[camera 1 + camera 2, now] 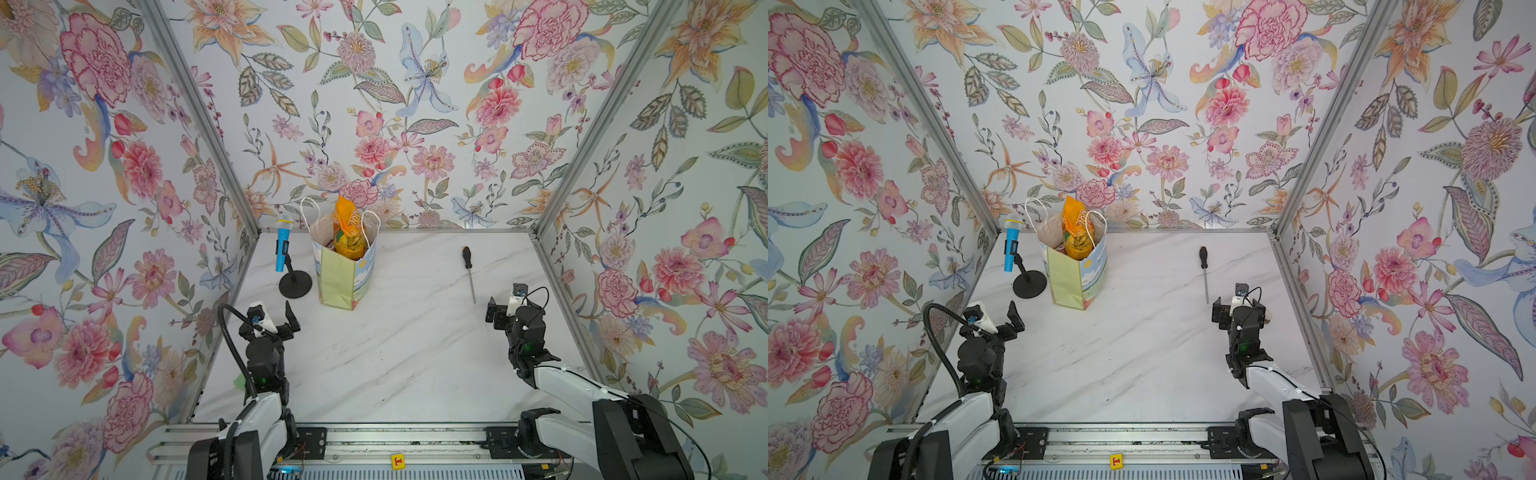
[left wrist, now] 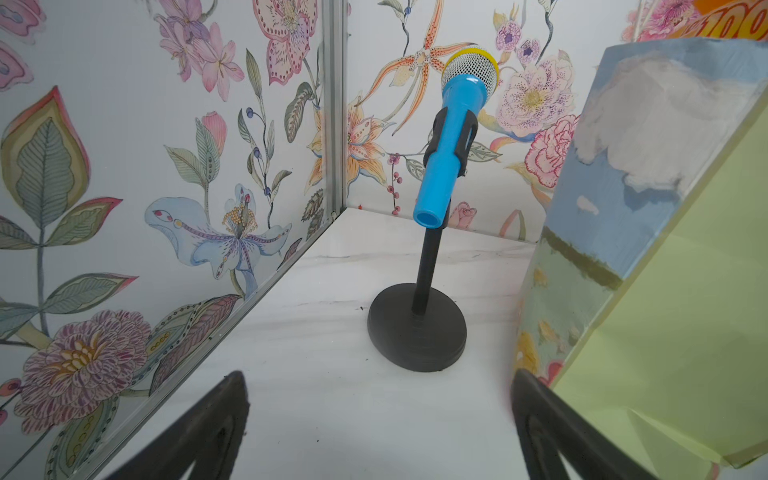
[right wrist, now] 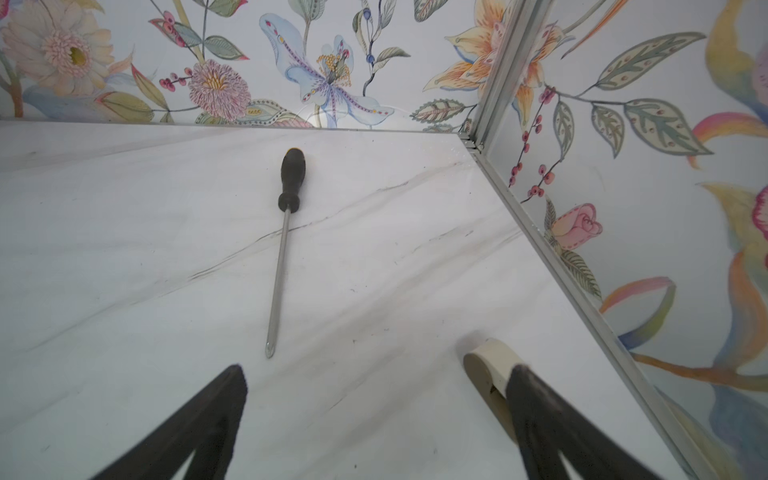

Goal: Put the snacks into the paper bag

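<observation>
Both left gripper (image 2: 378, 376) and right gripper (image 3: 378, 368) gape wide, empty; orange snack (image 1: 348, 232) sticks up out of bag (image 1: 338, 282)

Left gripper (image 1: 270, 323): nearer the camera than the paper bag (image 1: 337, 279) and slightly to its left, jaws spread wide, nothing between them. Right gripper (image 1: 513, 308): well to the bag's right, jaws likewise wide, empty. Both wrists point toward the bag's end of the table.
</observation>
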Tool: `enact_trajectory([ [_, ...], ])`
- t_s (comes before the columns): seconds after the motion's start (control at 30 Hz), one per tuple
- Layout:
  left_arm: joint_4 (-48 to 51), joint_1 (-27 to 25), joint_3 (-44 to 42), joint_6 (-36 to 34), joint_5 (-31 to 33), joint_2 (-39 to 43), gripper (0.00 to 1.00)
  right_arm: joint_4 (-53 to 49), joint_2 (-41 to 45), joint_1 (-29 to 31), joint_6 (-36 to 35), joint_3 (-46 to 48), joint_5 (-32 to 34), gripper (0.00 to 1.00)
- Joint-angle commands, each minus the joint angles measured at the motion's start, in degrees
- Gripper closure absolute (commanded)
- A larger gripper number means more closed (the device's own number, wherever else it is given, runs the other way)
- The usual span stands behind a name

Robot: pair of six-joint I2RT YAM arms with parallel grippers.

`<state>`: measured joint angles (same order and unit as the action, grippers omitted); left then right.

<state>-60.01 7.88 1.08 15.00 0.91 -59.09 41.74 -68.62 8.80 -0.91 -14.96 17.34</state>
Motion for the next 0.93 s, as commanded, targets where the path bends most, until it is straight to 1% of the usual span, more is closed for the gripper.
enact_trajectory([
  [0.0, -16.0, -0.4, -2.2, -3.2, 1.1, -7.1, 0.01, 17.3, -5.9, -2.1, -1.3, 2.8, -1.0, 0.01],
  [0.1, -32.7, -0.3, -4.8, -3.5, 0.0, -16.3, 0.01, 28.1, -13.5, -3.4, -2.5, 4.6, -4.3, 0.01],
  [0.17, -37.0, -0.3, -3.5, -3.5, -1.1, -22.0, 0.01, 32.5, -18.0, -4.0, -2.6, 4.8, -7.1, 0.01],
  [0.23, -40.3, -0.4, -1.4, -4.0, -4.5, -28.4, 0.01, 37.9, -22.1, -4.1, -3.6, 4.8, -8.3, 0.01],
  [0.27, -42.4, -0.4, -0.9, -4.9, -7.2, -29.9, 0.01, 34.5, -20.8, -4.1, -3.3, 4.4, -8.4, 0.01],
  [0.3, -42.5, -1.4, -1.0, -6.1, -6.2, -30.0, 0.01, 30.1, -19.2, -4.2, -3.0, 3.5, -8.6, 0.01],
  [0.33, -42.2, -2.3, -1.1, -6.5, -4.0, -30.0, 0.01, 29.7, -19.2, -4.1, -3.2, 3.0, -8.5, 0.01],
  [0.37, -42.5, -2.6, -1.0, -6.5, -3.5, -31.7, 0.01, 31.3, -20.2, -3.8, -3.4, 3.0, -7.3, 0.01],
  [0.4, -42.6, -2.8, -0.7, -6.9, -3.6, -32.6, 0.01, 31.7, -20.9, -2.9, -3.6, 2.7, -4.3, 0.01],
  [0.43, -42.5, -3.3, -0.4, -7.6, -3.7, -33.2, 0.01, 29.7, -20.8, -2.1, -3.3, 1.8, -1.5, 0.01],
  [0.47, -42.7, -3.6, -0.1, -7.7, -3.6, -34.2, 0.01, 27.5, -20.7, -2.7, -2.8, 0.7, -2.3, 0.01],
  [0.53, -40.5, -3.7, 0.8, -7.9, -3.1, -33.4, 0.01, 25.4, -20.1, -3.7, -2.2, 0.0, -4.1, 0.01],
  [0.77, -42.6, -3.8, -0.1, -7.3, -1.4, -34.1, 0.01, 23.5, -20.3, -4.6, -1.5, -1.0, -5.5, 0.01],
  [0.9, -42.6, -3.8, 0.1, -7.3, -1.3, -34.1, 0.01, 25.3, -20.1, -4.1, -2.5, 0.0, -6.3, 0.01],
])
